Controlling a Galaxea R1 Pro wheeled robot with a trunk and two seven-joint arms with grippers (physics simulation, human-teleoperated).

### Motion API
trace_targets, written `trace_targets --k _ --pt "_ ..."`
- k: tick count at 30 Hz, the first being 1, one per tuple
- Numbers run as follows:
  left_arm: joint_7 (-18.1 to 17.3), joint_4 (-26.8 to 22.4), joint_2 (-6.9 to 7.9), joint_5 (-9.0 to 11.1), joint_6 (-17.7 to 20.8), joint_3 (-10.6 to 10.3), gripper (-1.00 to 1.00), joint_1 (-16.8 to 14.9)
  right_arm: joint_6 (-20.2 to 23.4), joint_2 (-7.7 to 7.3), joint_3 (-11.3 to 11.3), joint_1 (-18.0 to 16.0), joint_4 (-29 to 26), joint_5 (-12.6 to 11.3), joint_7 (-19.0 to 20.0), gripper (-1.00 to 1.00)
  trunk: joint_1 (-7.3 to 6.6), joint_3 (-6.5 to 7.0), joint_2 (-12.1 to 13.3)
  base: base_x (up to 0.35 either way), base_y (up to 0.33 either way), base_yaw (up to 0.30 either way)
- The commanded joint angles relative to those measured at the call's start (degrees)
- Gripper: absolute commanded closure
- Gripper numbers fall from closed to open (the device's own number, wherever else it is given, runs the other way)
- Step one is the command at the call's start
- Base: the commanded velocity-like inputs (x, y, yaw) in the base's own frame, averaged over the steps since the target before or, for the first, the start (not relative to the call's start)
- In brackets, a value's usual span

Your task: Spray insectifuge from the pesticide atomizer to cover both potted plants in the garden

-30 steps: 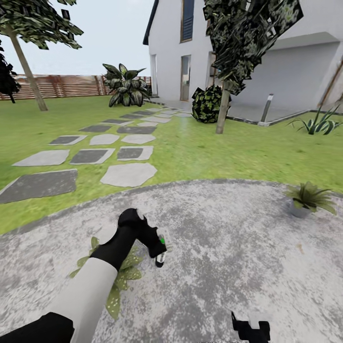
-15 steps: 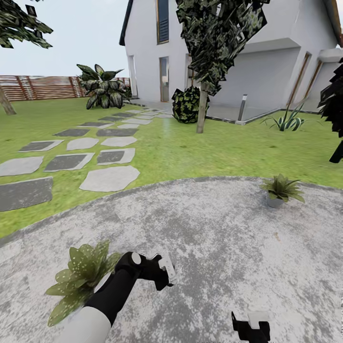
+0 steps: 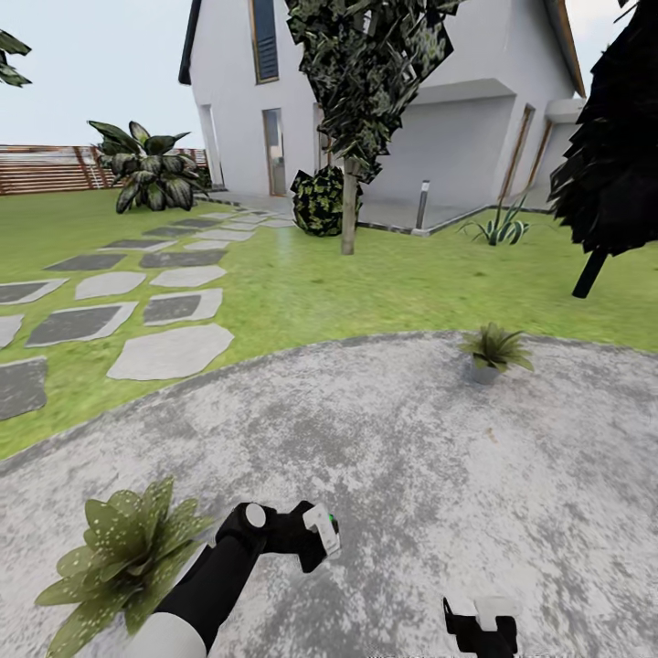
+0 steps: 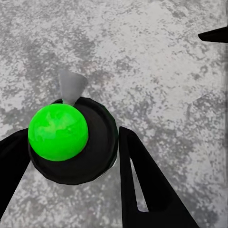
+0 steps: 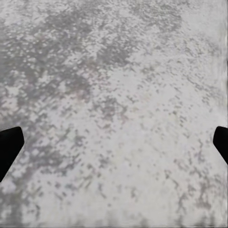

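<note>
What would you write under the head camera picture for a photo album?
On the round paved patio, the left gripper holds the pesticide atomizer beside one potted plant.

My head camera keeps swinging right, so the whole garden scene slides leftward in view. My left end effector (image 3: 315, 541) now sits lower and nearer the bottom of the head view, drawn off the speckled green rosette in its grey pot (image 3: 119, 557), which is fully uncovered beside my forearm. The slim green-topped atomizer bottle with its white band (image 3: 322, 532) looks turned more on its side in the grip. A big dark tree (image 3: 612, 146) has come in at the right.
</note>
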Motion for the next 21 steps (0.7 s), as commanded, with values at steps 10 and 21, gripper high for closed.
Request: trace_targets --k 10,21 --pt "6.86 -0.12 -0.09 0.06 0.77 0.00 1.00 -0.02 -0.09 -0.08 0.50 -0.02 0.12 -0.39 -0.52 -1.00 -0.01 -0.05 -0.02 0.000 0.000 -0.263" --pt "7.02 -0.12 -0.04 0.05 0.99 0.09 1.00 -0.04 -0.17 0.05 0.50 -0.05 0.05 -0.39 -0.56 -1.00 -0.01 -0.05 -0.02 0.000 0.000 -0.183"
